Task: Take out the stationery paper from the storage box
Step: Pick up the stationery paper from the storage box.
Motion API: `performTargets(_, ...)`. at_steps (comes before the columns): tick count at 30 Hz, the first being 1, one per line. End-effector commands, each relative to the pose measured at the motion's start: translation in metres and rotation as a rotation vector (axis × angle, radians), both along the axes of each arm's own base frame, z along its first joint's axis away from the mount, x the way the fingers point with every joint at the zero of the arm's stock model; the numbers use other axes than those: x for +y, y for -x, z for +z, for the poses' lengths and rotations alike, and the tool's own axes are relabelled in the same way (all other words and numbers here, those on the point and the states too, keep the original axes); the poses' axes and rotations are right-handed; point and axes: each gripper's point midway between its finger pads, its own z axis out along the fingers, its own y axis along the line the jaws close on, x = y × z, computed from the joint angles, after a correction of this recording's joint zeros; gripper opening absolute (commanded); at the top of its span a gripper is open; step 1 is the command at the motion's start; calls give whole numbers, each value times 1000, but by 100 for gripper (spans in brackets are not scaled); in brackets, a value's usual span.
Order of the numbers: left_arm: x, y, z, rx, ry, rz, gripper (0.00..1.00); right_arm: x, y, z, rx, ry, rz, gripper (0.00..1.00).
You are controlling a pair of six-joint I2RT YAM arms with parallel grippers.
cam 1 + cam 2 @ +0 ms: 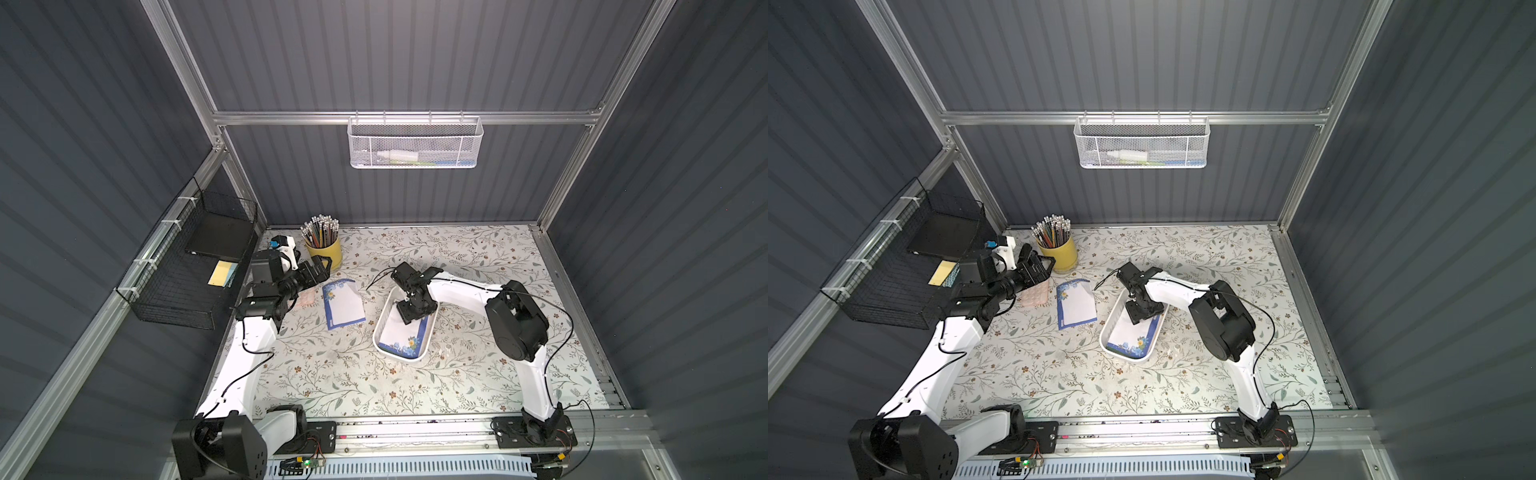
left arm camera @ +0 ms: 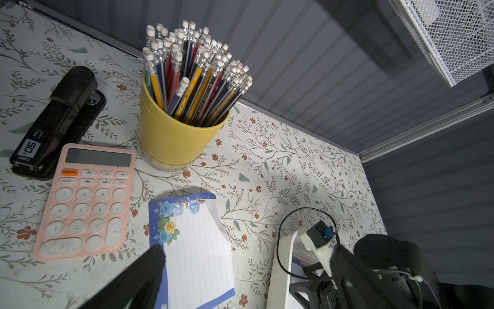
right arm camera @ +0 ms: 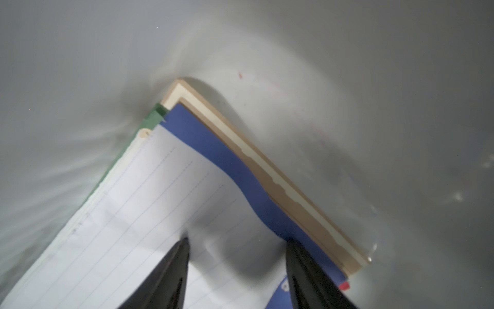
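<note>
The white storage box (image 1: 379, 332) (image 1: 1106, 332) sits mid-table with a stack of stationery paper (image 1: 401, 338) (image 1: 1129, 336) inside. My right gripper (image 1: 409, 320) (image 3: 236, 240) points down into the box. Its jaws stand apart, both fingertips press on the top blue-bordered sheet (image 3: 165, 192), and the sheet buckles up between them. Green and tan-cream edges (image 3: 267, 171) show beneath it. Another blue-bordered sheet (image 1: 345, 305) (image 2: 197, 248) lies flat on the table left of the box. My left gripper (image 1: 322, 266) (image 2: 247, 248) hovers open above that sheet's far end, holding nothing.
A yellow cup of pencils (image 1: 324, 249) stands at the back left, with a pink calculator (image 2: 85, 200) and a black stapler (image 2: 58, 120) beside it. A black wire basket (image 1: 187, 274) hangs on the left wall. On the back wall hangs a white mesh basket (image 1: 415, 143).
</note>
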Motion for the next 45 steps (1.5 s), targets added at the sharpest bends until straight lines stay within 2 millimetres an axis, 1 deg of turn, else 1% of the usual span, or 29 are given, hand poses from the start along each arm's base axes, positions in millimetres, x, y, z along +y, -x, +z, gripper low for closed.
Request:
performTargets(1,-2,1,-7,21,2,-13,99,-25,55,-59,227,110,3,52)
performTargets(4,-2,1,-9,25,2,-12,99,-25,55,-59,224,110,5,41)
performTargets(6,-2,1,-9,26,4,-12,99,-24,53,-57,217,111,6,38)
performTargets(9,-2,1,-10,29,4,-12,99,-24,45,-49,192,126,0,19)
performTargets(10,-2,1,-10,28,4,-13,99,-23,42,-45,180,132,-1,18)
performTargets(12,-3,1,-12,34,7,-18,99,-22,35,-32,150,140,-2,19)
performTargets(19,-8,-3,-18,49,27,-48,99,-13,5,38,8,121,-2,20)
performTargets(22,-13,-4,-20,49,46,-72,99,-14,-4,60,-46,128,-6,20)
performTargets(24,-16,-4,-22,50,56,-87,99,-12,-8,68,-68,105,-7,20)
performTargets(26,-17,-4,-25,59,64,-94,99,-10,-10,71,-77,90,-8,20)
performTargets(30,-24,-3,-26,58,83,-138,99,-16,-10,77,-78,123,-15,20)
performTargets(32,-32,-1,-24,46,108,-187,99,-17,-13,87,-97,123,-16,21)
performTargets(33,-40,1,-23,38,133,-232,99,-17,-15,94,-110,113,-16,21)
performTargets(37,-68,11,-15,0,256,-414,99,-13,-27,126,-143,-5,-25,21)
performTargets(40,-77,17,-8,-25,279,-497,99,-13,-37,152,-154,-109,-44,22)
performTargets(45,-91,31,11,-85,303,-624,99,-12,-48,205,-198,-278,-42,26)
